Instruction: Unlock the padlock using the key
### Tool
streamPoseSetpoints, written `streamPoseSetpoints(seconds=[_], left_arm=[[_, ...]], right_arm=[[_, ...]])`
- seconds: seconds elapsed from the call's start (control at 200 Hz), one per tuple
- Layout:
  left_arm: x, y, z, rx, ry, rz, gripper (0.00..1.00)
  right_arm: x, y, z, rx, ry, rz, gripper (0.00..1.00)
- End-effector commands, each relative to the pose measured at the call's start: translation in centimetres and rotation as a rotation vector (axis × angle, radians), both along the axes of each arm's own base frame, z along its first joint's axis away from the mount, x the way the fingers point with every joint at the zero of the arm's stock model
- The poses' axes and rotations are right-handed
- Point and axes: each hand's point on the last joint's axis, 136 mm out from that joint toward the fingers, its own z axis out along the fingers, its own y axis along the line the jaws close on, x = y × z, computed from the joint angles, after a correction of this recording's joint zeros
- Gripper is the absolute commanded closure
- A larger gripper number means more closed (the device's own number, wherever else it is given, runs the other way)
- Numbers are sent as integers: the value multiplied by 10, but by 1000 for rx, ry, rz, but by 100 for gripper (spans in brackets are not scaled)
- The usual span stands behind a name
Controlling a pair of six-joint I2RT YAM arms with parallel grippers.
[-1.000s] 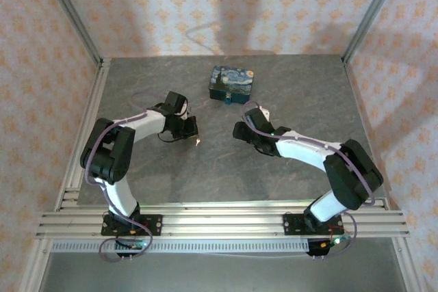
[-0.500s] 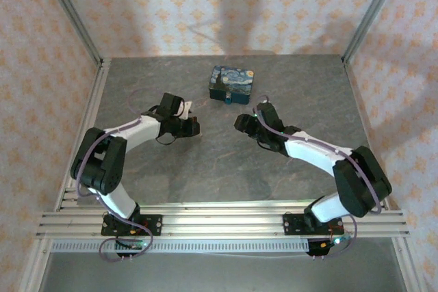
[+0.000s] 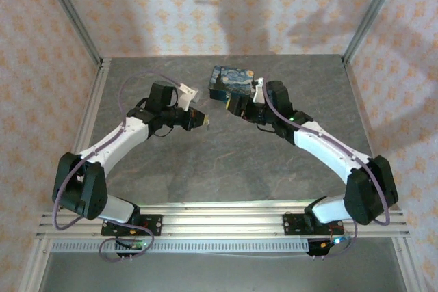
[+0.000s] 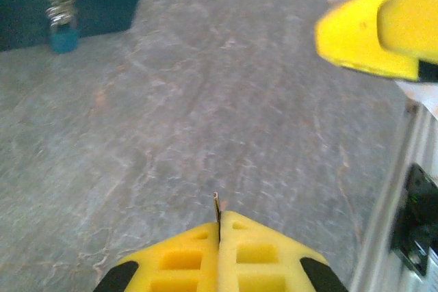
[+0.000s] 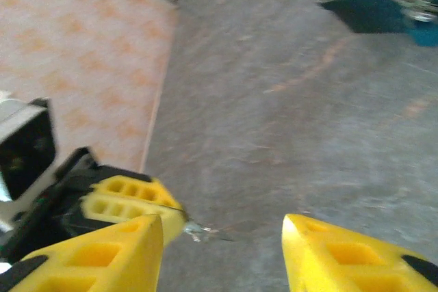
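The left arm has stretched farther out over the grey mottled surface [image 3: 226, 169] than a second ago. That has carried the left end effector [image 3: 199, 120] away from the bases and slightly toward the middle. Its yellow fingers [image 4: 260, 251] are pressed together on the tiny slim key [image 4: 216, 203], of which just a thin metal blade tip pokes out. The flat dark-blue rectangular box [image 3: 233, 81], with its swirling yellow-and-blue painted top, lies where it lay before, at the far middle of the surface. A small teal-blue padlock [image 4: 63, 37] with a metal loop sits against its near side. The right arm has moved most. It has reached forward, so the right end effector [image 3: 231, 105], earlier well short of the box, now hangs just beside its near edge. Its yellow fingers [image 5: 123, 244] stand partly apart, with nothing between them.
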Motion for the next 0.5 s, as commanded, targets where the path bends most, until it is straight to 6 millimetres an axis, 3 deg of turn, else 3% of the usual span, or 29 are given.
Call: streamPoseSetpoints(seconds=[0.0, 0.18, 0.495], left_arm=[[-33, -15, 36, -47, -78, -213, 100], [-54, -21, 65, -100, -137, -329, 100], [-78, -25, 87, -156, -130, -458, 100]], right_arm=[[-25, 13, 38, 57, -44, 166, 54], [-43, 17, 62, 89, -57, 259, 61], [-58, 11, 62, 153, -92, 251, 65]])
